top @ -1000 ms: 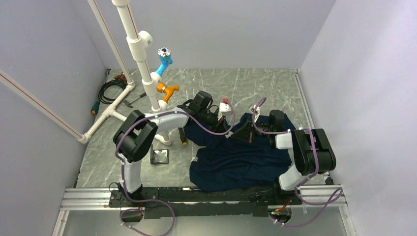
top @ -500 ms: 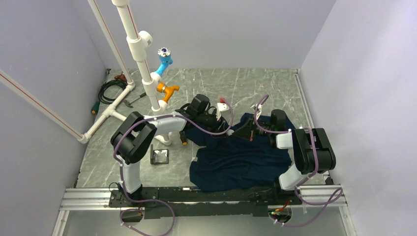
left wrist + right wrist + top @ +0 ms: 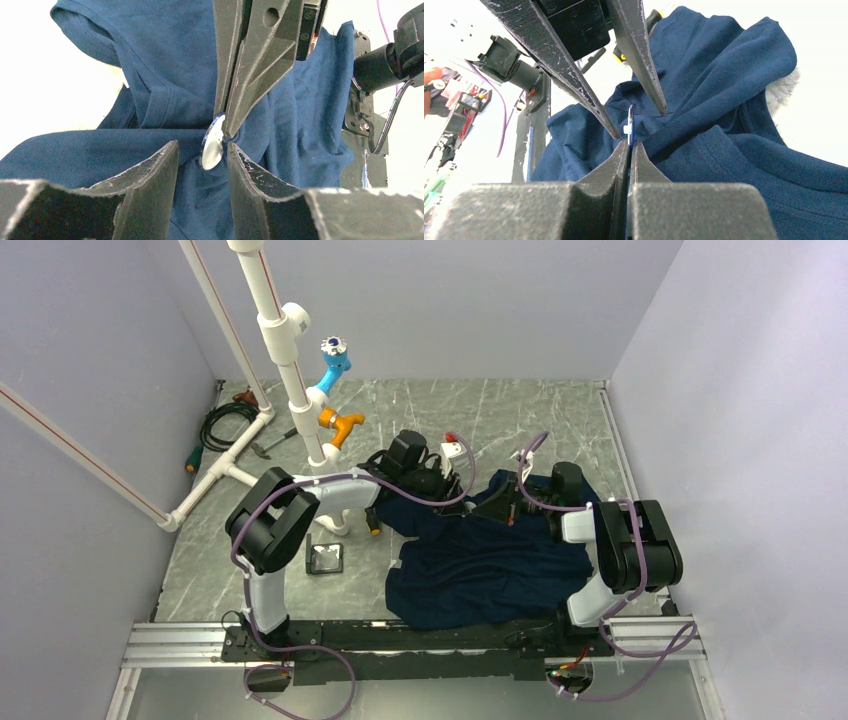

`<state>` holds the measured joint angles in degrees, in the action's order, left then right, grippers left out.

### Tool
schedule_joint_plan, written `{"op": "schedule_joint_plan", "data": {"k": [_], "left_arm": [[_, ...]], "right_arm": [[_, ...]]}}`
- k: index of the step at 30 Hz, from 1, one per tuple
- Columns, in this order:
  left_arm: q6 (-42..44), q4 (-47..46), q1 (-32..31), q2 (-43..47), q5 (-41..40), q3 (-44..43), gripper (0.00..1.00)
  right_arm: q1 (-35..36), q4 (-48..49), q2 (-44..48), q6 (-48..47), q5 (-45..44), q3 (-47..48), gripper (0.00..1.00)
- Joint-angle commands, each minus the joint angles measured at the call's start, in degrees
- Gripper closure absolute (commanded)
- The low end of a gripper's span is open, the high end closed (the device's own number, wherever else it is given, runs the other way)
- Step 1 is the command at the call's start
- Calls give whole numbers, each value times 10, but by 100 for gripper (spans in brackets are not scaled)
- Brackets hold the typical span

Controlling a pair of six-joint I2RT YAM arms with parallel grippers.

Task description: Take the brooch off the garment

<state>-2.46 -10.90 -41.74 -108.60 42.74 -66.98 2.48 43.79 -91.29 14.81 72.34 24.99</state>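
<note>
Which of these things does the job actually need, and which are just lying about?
Needed: brooch, shirt, left gripper open around the brooch, right gripper pinching the brooch itself.
Lying about: white pipes, blue fitting, orange fitting, black cable.

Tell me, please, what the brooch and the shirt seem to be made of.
The brooch looks like polished metal or glossy plastic: its pale face shines, but which is unclear. The shirt looks like soft matte knit cloth: it drapes in folds, with stitched hems.
</note>
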Motion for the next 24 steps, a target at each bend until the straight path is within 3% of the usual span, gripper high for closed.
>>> {"op": "schedule_joint_plan", "data": {"k": [1, 12, 24], "left_arm": [[-11, -15, -4, 1, -9, -15, 54], [-12, -15, -8, -6, 10, -24, 51], [-34, 8, -8, -26, -22, -49, 58]], "right_arm": [[-3, 37, -2, 2, 18, -2, 100], [-4, 40, -1, 0, 21, -3, 100], [-3, 62, 5, 6, 30, -12, 100]]}}
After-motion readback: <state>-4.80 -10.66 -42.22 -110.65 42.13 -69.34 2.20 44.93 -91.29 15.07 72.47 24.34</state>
